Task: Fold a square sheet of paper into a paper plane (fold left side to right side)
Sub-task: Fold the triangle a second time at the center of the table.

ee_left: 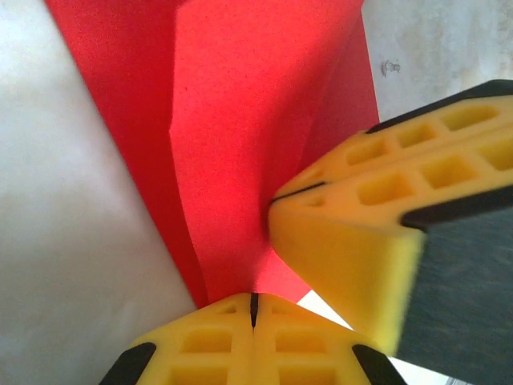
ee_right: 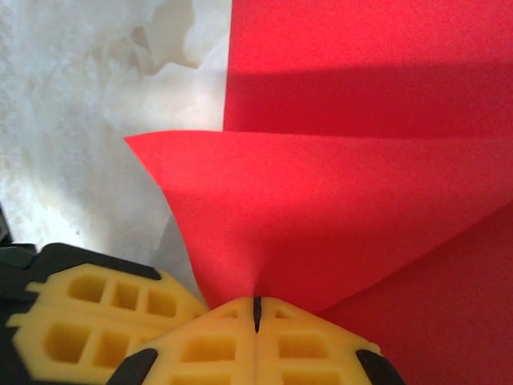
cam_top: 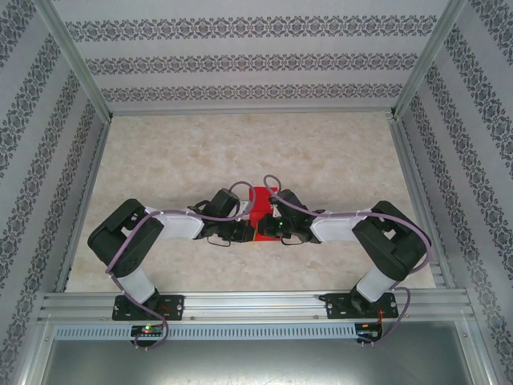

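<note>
With the thin, bright red square sheet of paper (cam_top: 260, 199) partly raised off the pale marbled surface (cam_top: 184, 152) mid-table, and the left tool (ee_left: 252, 305) and right tool (ee_right: 256, 306) each clamped tight on it, seemingly close together, uneven pulling could tear it or skew the crease.

The thin, creased sheet of bright red paper (cam_top: 260, 204) is plain and unmarked, a darker red where its folds cast shade. The blocky left gripper (ee_left: 253, 309) and right gripper (ee_right: 256, 313) are yellow with black edging. The flat tabletop (cam_top: 240, 152) is cream with pale marbling. The papered walls (cam_top: 240, 60) carry white stripes between dark, seemingly floral bands. Thin purple cables (cam_top: 120, 253) cross the black-and-white arms (cam_top: 172, 224).
</note>
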